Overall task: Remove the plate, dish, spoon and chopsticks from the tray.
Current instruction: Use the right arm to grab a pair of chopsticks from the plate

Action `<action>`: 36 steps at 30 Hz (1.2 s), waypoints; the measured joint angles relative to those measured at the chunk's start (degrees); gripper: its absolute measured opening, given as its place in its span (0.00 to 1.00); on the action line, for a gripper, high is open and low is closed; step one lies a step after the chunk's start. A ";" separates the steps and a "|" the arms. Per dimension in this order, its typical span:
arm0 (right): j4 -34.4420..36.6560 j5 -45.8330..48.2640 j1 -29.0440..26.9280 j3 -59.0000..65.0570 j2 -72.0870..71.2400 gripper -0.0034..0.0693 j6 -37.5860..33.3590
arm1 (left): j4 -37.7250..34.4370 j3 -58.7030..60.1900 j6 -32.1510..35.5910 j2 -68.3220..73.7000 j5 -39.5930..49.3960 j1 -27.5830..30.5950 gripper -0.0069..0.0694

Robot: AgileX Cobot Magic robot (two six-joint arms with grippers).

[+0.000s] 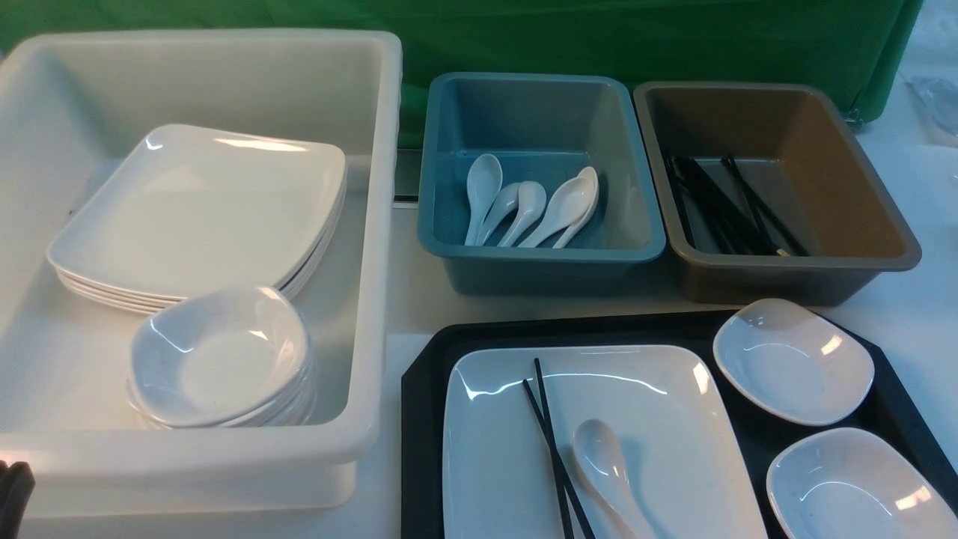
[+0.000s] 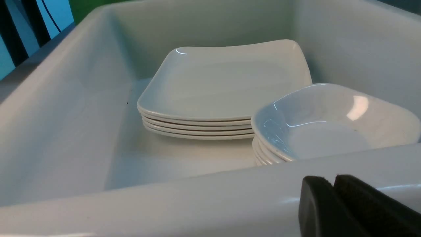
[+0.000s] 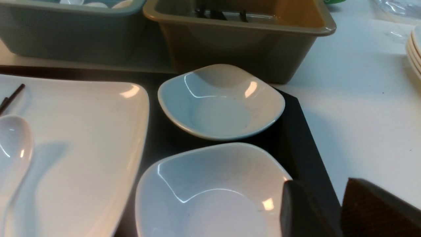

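- The tray (image 1: 426,389) sits on the white desk (image 1: 917,322), in front of the blue bin and the brown bin.
- The plate (image 1: 658,449) lies flat on the left part of the tray and fills most of it.
- The chopsticks (image 1: 550,434) lie on the plate, close together and crossing near their far ends.
- The spoon (image 1: 602,457) rests on the plate just right of the chopsticks, bowl up and pointing away from the robot.
- Two small white dishes stand on the right part of the tray: the far dish (image 1: 793,359) near the brown bin, and the near dish (image 1: 853,486) just in front of it.
- The white bin (image 1: 374,224) at the left holds a stack of plates (image 1: 194,209) and a stack of small dishes (image 1: 217,359).
- The blue bin (image 1: 539,254) holds several white spoons (image 1: 531,206).
- The brown bin (image 1: 861,224) holds black sticks (image 1: 718,209).
- The left hand (image 2: 334,181) sits outside the white bin's near wall, its pads pressed together on nothing.
- The right hand (image 3: 320,182) is over the tray's right edge beside the near dish, fingers apart with nothing between them.
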 joint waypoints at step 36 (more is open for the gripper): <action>12.89 -27.84 0.06 -0.96 0.00 0.33 37.76 | 5.30 -45.78 -35.32 21.50 11.76 0.00 0.14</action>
